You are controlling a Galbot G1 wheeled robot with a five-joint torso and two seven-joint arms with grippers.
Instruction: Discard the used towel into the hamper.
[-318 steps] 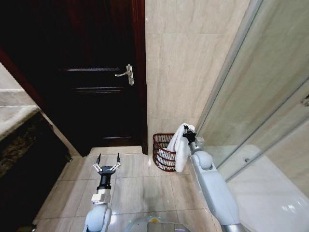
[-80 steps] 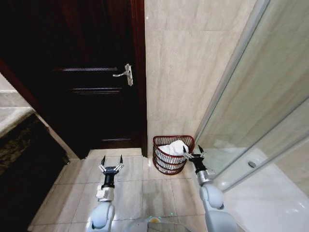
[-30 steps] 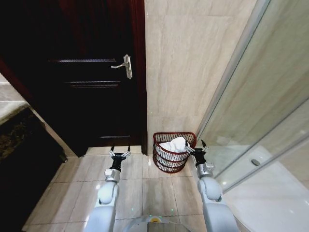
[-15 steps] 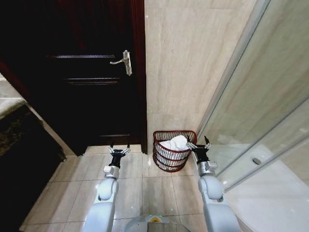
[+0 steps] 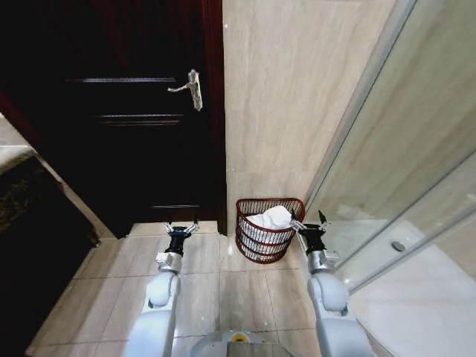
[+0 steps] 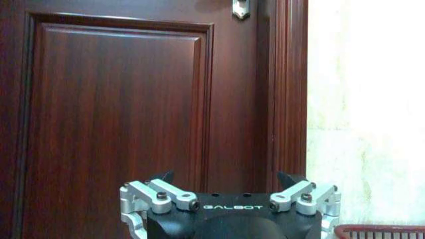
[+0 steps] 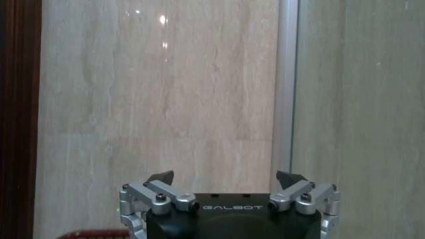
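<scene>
The dark wooden door point(image 5: 134, 111) and the tiled wall point(image 5: 282, 97) filled the background, with the glass shower panel point(image 5: 416, 149) on the robot's right. On the floor tiles point(image 5: 223, 282), set against the wall, stood the hamper point(image 5: 262, 236) — a low reddish wire basket, judged light and easily tipped. The towel point(image 5: 269, 218) lay bunched inside it, white, resting below the rim. It appeared soft and limp, not fragile; any hold would best pinch a raised fold, not the flat cloth. The right hand point(image 5: 312, 222) hovered just beside the hamper's rim, fingers apart and empty. The left hand point(image 5: 181, 226) hung near the door — fingers likewise spread, holding nothing.
</scene>
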